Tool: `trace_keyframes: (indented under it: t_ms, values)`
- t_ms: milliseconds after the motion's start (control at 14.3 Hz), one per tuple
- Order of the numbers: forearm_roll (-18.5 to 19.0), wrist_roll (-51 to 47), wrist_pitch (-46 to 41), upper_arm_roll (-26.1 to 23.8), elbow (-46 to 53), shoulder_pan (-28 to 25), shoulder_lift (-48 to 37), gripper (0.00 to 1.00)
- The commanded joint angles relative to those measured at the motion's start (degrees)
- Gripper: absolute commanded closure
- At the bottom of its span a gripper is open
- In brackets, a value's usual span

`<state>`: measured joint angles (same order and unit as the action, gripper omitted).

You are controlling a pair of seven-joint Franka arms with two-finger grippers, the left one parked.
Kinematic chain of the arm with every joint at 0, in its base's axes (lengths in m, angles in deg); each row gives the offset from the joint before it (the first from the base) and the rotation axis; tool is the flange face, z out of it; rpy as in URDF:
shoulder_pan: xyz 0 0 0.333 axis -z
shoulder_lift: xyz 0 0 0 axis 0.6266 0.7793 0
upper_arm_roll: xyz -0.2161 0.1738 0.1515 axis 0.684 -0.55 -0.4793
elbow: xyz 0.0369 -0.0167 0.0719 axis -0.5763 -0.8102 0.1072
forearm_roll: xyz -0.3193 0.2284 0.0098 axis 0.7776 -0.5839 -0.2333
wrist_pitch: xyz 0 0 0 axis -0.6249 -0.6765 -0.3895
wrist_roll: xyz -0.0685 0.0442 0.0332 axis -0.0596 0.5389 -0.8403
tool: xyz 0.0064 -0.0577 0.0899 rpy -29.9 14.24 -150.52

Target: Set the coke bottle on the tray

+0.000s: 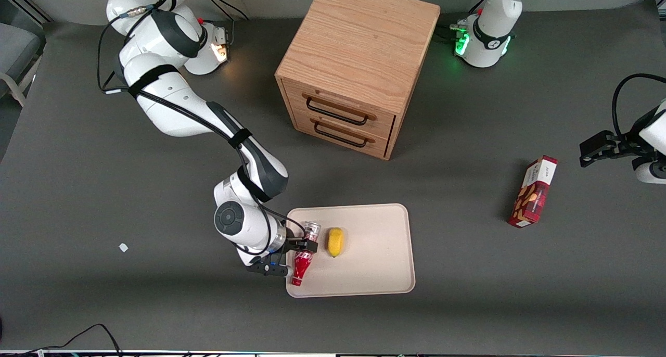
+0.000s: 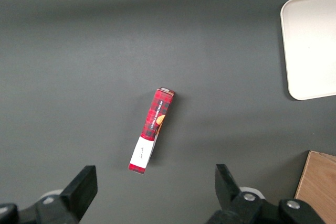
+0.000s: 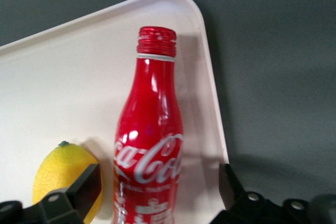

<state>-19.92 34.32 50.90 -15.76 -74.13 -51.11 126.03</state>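
Hand low over the tray's edge at the working arm's end, fingers spread either side of the bottle, one on each flank with a gap showing in the wrist view; cannot tell whether the pads touch it, so the grip reads as released. Bottle lies on its side on the tray, close along the rim at that same end, red cap toward the front camera, silver base away from it. White script faces up. Lemon also on the tray, just beside the bottle on the side toward the tray's middle, not touching it. Rest of the tray surface bare cream. Tray sits flat on the dark grey desk. Wooden drawer unit stands farther from the front camera than the tray, two drawers with dark handles, both closed. Red snack box lies on the desk toward the parked arm's end, well apart from the tray. Small white scrap on the desk toward the working arm's end.
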Motion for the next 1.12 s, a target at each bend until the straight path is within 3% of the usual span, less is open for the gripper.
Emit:
trace_keyframes:
  t_ms: [0, 349, 837, 1047]
  values:
    - [1.66, -1.68, -2.98, 0.28, 1.57, -0.52, -0.94, 0.0]
    - [1.84, -1.42, -13.69, 0.11, -2.46, 1.4, -13.92, 0.0]
    - [1.22, -0.45, -40.76, 0.45, -3.26, 6.15, -34.76, 0.0]
    - [-1.14, 5.08, -52.8, 2.38, -3.35, 8.52, -42.66, 0.0]
